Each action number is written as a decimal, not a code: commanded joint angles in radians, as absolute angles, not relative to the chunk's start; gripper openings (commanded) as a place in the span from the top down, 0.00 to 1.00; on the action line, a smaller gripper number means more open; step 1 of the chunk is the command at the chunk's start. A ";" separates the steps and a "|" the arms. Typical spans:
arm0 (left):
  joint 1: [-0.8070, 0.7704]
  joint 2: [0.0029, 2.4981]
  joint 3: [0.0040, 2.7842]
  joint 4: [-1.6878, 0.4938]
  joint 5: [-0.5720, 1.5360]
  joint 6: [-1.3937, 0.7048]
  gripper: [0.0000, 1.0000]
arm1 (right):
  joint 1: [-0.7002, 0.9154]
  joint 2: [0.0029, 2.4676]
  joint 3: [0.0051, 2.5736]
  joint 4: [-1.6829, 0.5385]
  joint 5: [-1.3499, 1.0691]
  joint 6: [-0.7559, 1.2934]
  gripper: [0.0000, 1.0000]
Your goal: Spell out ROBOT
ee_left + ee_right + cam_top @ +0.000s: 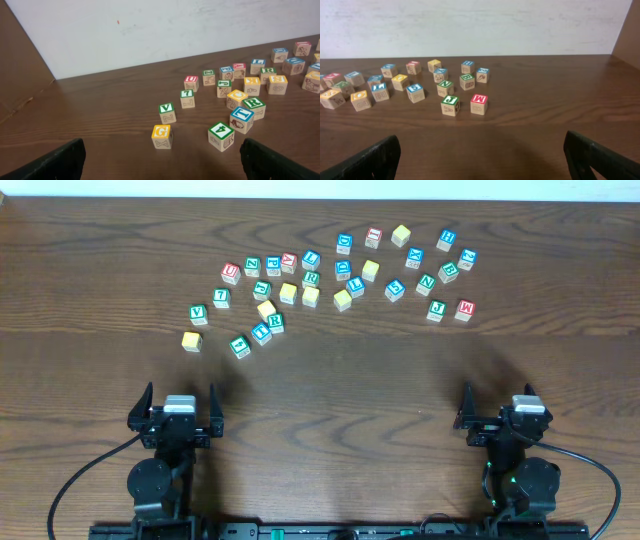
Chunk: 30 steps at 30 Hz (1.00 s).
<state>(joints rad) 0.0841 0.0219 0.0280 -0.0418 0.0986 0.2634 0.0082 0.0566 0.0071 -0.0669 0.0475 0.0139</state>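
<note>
A loose spread of small wooden letter cubes lies across the far half of the table. The green-edged R cube (275, 322) (254, 107) touches the blue-edged T cube (260, 333) (242, 119) at the spread's near left. A yellow-topped cube (266, 310) sits just behind them, and several more yellow-faced cubes (343, 299) lie mid-spread. A green-edged cube (449, 271) at the right reads like B. My left gripper (180, 395) (160, 165) and right gripper (520, 398) (482, 162) rest near the front edge, both open and holding nothing, well short of the cubes.
Closest to my left gripper are a yellow G cube (162, 136) and a green 4 cube (220, 136). A red M cube (478, 104) and a green J cube (450, 105) lie closest to my right. Bare wood (340, 410) separates grippers and cubes.
</note>
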 commanded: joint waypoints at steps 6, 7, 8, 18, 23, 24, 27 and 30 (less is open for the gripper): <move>0.089 0.025 0.008 -0.067 0.105 0.272 0.02 | 0.001 0.053 0.006 -0.071 0.046 0.006 0.01; 0.089 0.025 0.008 -0.066 0.105 0.273 0.02 | 0.001 0.053 0.006 -0.071 0.046 0.006 0.01; 0.089 0.025 0.008 -0.066 0.105 0.273 0.03 | 0.001 0.053 0.006 -0.071 0.046 0.006 0.01; 0.089 0.025 0.009 -0.066 0.123 0.237 0.02 | 0.001 0.053 0.006 -0.071 0.046 0.006 0.01; 0.089 0.026 0.043 -0.061 0.124 0.101 0.02 | 0.001 0.053 0.006 -0.071 0.046 0.006 0.01; 0.089 0.031 0.057 -0.060 0.124 0.094 0.02 | 0.001 0.053 0.006 -0.071 0.046 0.006 0.01; 0.089 0.068 0.114 -0.059 0.143 0.091 0.02 | 0.001 0.053 0.006 -0.071 0.046 0.006 0.01; 0.089 0.152 0.192 -0.059 0.189 0.091 0.02 | 0.001 0.053 0.006 -0.071 0.046 0.006 0.01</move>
